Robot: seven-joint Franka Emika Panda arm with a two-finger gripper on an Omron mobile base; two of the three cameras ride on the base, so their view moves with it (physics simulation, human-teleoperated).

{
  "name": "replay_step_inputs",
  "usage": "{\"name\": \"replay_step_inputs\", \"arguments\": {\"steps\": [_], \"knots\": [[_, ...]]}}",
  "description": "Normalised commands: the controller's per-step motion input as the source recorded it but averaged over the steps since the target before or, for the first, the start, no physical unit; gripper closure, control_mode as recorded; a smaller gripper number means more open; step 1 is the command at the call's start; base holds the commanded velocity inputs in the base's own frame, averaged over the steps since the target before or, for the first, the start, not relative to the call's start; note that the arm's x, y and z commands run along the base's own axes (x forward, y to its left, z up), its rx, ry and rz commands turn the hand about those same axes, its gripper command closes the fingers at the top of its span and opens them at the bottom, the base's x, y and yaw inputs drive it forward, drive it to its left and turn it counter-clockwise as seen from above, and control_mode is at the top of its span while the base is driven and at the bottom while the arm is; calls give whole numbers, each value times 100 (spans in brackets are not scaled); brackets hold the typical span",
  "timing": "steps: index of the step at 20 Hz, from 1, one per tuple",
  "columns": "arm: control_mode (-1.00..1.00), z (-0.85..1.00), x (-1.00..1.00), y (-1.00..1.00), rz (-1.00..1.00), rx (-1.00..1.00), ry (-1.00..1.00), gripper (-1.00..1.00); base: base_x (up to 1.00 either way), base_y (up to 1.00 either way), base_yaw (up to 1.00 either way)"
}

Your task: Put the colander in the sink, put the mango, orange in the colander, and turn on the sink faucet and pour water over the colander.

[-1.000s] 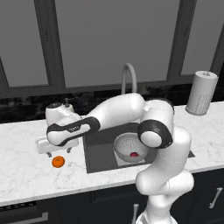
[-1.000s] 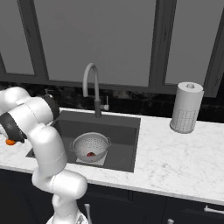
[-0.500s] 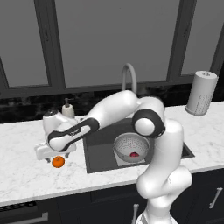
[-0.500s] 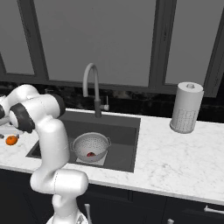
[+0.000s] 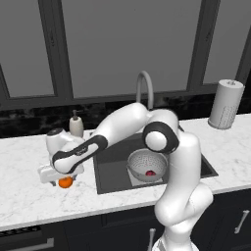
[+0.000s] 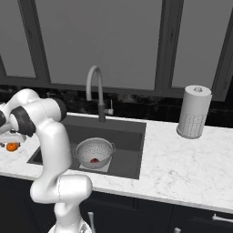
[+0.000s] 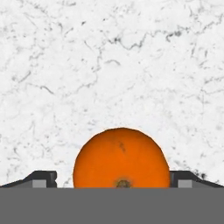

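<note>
The orange (image 7: 121,158) lies on the white marble counter, left of the sink (image 5: 115,164). My gripper (image 5: 62,180) hangs low over the orange (image 5: 65,182), open, with one fingertip (image 7: 41,178) on each side of it and a gap to only one of them. In the sink basin stands the silvery colander (image 5: 145,164) with the dark red mango (image 5: 150,173) inside it. From the right base view the colander (image 6: 94,152), the mango (image 6: 94,160) and the orange (image 6: 12,146) at the far left show again. Behind the basin rises the sink faucet (image 6: 94,88).
A beige soap dispenser (image 5: 75,125) stands at the back of the counter near the arm. A paper towel roll (image 6: 194,112) stands on the counter to the right of the sink. My arm spans over the sink's left half.
The hand has come down over the orange, so that its fingers now straddle it. The colander and mango have not moved.
</note>
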Motion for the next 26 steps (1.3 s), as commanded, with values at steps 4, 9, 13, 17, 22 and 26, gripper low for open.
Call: {"name": "replay_step_inputs", "arguments": {"steps": [4, 9, 13, 17, 22, 26], "knots": [[-100, -21, 0, 0, 0, 0, 0, -100, 0, 0, 0], [-100, -2, 0, 0, 0, 0, -2, -100, 0, 0, 0], [-100, 0, 0, 0, 0, 0, 0, -100, 0, 0, 0], [-100, 0, 0, 0, 0, 0, 0, -100, 0, 0, 0], [-100, 0, 0, 0, 0, 0, 0, 100, 0, 0, 0], [-100, 0, 0, 0, 0, 0, 0, 100, 0, 0, 0]]}}
